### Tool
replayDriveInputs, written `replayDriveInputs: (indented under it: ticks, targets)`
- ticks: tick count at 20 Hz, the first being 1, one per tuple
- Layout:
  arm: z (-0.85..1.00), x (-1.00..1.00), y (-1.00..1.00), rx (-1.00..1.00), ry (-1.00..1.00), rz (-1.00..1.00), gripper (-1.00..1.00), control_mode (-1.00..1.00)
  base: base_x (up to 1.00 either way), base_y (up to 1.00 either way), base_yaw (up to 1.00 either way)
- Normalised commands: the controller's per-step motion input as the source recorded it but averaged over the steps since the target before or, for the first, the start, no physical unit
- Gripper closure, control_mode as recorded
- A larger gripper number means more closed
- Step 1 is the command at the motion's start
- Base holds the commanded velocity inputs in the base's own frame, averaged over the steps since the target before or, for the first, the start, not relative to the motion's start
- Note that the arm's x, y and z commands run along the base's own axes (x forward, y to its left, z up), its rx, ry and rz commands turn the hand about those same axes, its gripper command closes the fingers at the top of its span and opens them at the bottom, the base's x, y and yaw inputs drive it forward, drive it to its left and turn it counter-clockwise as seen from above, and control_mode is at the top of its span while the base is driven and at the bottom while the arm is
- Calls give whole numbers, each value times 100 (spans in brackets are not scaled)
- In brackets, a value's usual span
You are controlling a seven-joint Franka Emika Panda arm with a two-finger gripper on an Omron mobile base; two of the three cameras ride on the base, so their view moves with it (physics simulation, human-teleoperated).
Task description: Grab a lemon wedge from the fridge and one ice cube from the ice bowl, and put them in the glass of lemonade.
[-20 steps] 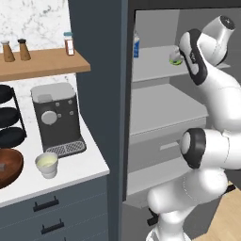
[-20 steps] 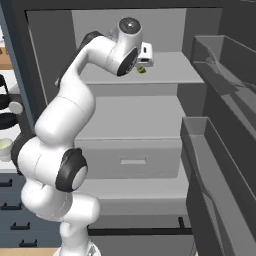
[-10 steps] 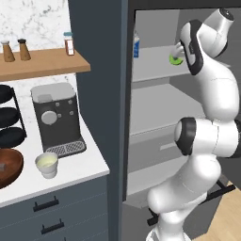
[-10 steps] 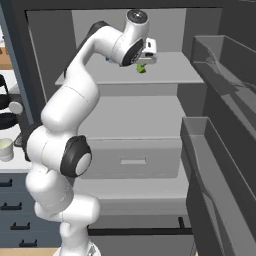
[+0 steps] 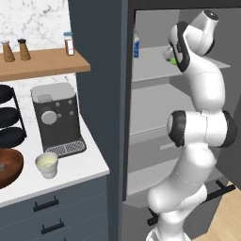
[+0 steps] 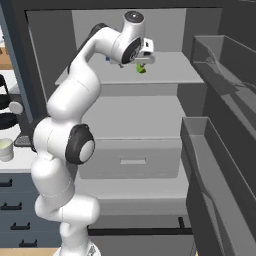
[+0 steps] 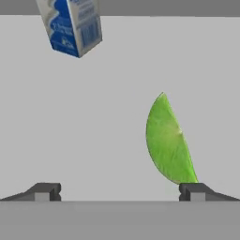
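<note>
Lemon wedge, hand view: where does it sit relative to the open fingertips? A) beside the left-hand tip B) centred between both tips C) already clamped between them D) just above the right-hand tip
D: the lemon wedge lies on the shelf just above the right-hand fingertip, off centre from the open gripper.

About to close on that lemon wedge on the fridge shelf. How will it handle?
The lemon wedge is small and thin, so probably very light. It appears to lie flat on the shelf, so it should not roll. Its tapered shape may let it slip sideways as the open claw closes.
</note>
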Motion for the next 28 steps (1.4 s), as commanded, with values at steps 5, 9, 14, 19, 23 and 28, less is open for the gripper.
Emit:
replayDriveInputs:
  ticks: [5,9,14,19,23,28]
  targets:
    - [-17,37,2,-4,7,-1,-100,-100,0,0,0]
    - [-1,1,0,0,0,-5,-100,-100,0,0,0]
    - [4,-17,1,0,-6,-1,-100,-100,0,0,0]
    - [-18,1,-10,0,0,-2,-100,-100,0,0,0]
    - [9,-5,-16,0,-5,-10,-100,-100,0,0,0]
    - [13,-14,0,0,-6,-6,-100,-100,0,0,0]
